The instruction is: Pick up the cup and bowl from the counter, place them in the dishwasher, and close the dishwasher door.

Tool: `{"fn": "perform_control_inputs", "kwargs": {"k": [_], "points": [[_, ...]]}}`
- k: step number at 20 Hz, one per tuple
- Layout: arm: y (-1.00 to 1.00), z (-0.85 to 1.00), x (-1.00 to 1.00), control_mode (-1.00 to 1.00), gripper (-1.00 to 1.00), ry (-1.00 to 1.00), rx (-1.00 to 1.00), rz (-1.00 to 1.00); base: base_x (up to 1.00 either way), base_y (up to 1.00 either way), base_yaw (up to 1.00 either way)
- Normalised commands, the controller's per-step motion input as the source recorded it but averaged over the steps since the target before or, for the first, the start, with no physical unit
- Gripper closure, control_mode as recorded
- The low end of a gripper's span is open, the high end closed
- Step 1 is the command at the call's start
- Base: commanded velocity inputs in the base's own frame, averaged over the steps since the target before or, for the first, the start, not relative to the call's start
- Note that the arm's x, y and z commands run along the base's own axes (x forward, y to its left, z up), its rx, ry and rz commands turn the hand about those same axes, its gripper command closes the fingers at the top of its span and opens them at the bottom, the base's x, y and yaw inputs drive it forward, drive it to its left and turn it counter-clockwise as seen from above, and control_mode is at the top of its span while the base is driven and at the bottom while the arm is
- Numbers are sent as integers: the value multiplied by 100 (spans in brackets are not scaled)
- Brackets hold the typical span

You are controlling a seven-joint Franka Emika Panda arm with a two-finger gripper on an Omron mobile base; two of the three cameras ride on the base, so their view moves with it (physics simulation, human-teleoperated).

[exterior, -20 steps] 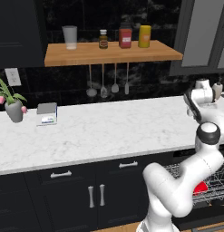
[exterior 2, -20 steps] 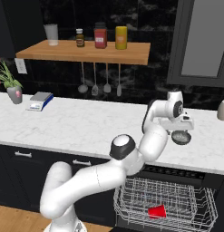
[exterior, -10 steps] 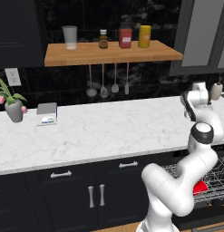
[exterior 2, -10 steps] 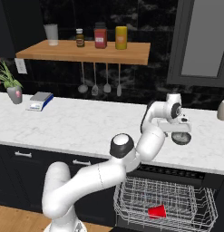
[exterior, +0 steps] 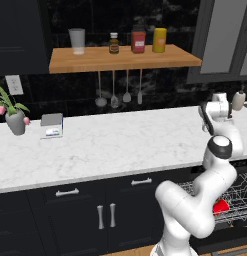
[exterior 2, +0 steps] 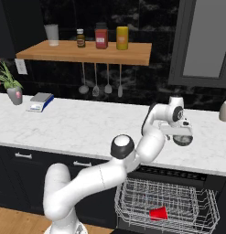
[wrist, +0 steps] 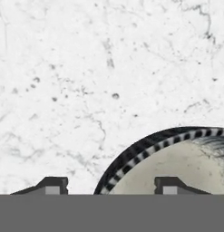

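The bowl (wrist: 177, 167), cream inside with a black-and-white striped rim, sits on the white marble counter (exterior 2: 87, 128) near its right end. My gripper (exterior 2: 180, 131) hangs straight down over the bowl (exterior 2: 182, 139). In the hand view my gripper (wrist: 111, 186) is open and straddles the near rim: one fingertip (wrist: 52, 186) is outside the bowl, the other inside, neither touching it. A red cup (exterior 2: 158, 213) lies in the pulled-out wire rack (exterior 2: 132, 201) of the dishwasher below the counter. The cup (exterior: 220, 206) also shows through the rack behind my arm.
A beige jar (exterior 2: 224, 111) stands on the counter right of the bowl. Far left are a potted plant (exterior 2: 13, 91) and a small box (exterior 2: 40, 101). A wooden shelf (exterior 2: 87, 51) with bottles and hanging utensils (exterior 2: 100, 84) lies behind.
My hand has sunk slightly towards the bowl. The bowl, the cup and the rack have not moved.
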Motion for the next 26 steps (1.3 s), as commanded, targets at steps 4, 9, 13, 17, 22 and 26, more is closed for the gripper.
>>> {"fn": "perform_control_inputs", "kwargs": {"k": [4,9,13,17,22,26], "points": [[0,-2,1,-100,100,0,1,0,0,0,0],[-2,0,-2,-100,100,-1,0,3,0,0,0],[-41,0,-76,-100,100,-24,-9,34,0,0,0],[-20,0,-100,-100,100,-21,-14,59,0,0,0],[-4,0,-100,-100,100,-12,-6,58,0,0,0],[0,0,-100,-100,100,-8,-1,49,0,0,0]]}}
